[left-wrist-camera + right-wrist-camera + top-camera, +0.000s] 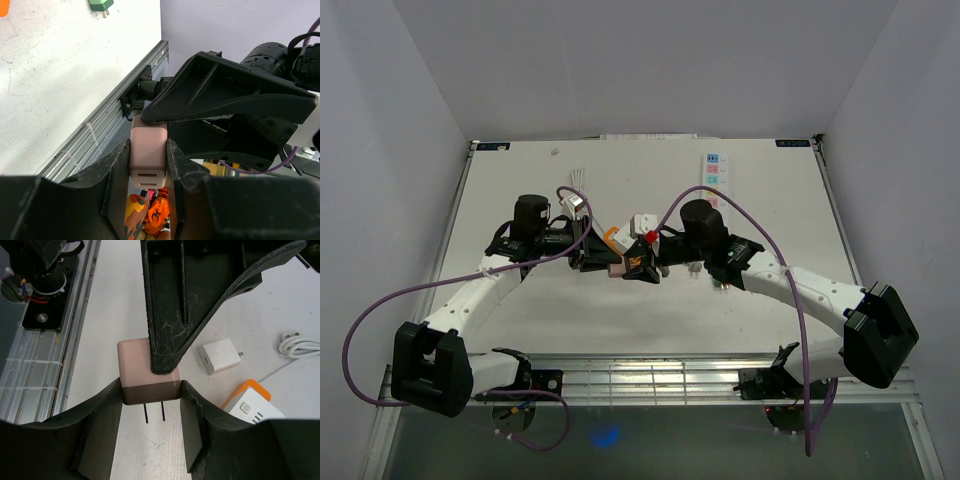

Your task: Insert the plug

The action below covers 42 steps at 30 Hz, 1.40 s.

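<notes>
A white charger point(220, 356) was seen lying on the white surface point(125, 300), with a coiled white cable point(301, 345) near it. A green plug point(101, 5) was laid elsewhere, and a strip of coloured labels point(713, 175) towards the far edge.

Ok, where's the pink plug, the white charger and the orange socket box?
pink plug point(134, 365): right wrist view, on its bare pink side.
white charger point(220, 356): right wrist view, middle of its body.
orange socket box point(252, 409): right wrist view, on its white face.
</notes>
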Available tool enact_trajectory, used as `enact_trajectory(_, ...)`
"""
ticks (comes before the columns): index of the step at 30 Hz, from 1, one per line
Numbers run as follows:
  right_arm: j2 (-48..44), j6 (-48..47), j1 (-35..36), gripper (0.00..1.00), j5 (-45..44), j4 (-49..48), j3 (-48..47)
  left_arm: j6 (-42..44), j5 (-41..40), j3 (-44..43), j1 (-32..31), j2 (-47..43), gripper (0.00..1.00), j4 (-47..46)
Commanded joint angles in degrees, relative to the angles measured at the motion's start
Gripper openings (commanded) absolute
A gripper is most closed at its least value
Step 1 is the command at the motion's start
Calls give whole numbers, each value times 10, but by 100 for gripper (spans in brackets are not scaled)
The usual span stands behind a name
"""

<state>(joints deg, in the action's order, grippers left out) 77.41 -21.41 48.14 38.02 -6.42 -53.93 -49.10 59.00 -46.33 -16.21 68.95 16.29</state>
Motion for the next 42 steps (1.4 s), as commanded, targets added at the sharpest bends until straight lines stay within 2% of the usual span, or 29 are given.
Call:
enact_trajectory(1,-6,3,3,12,-17,-27,-10,9,19,4,0,-11,19,-5)
enact_trajectory(8,-11,2,2,10,-25,-35,-4,11,25,4,0,-11,40,-4)
enact_trajectory(12,-13,3,2,9,-28,-36,-4,12,23,5,0,-15,59,-3)
enact_trajectory(16,-14,2,3,9,-31,-36,-2,11,23,4,0,-20,66,-1)
enact_trajectory(35,6,4,2,8,-28,-24,-21,10,16,-4,0,-8,59,-8)
enact_trajectory(42,7,4,2,8,-23,-23,-21,10,16,-4,0,-2,54,-11)
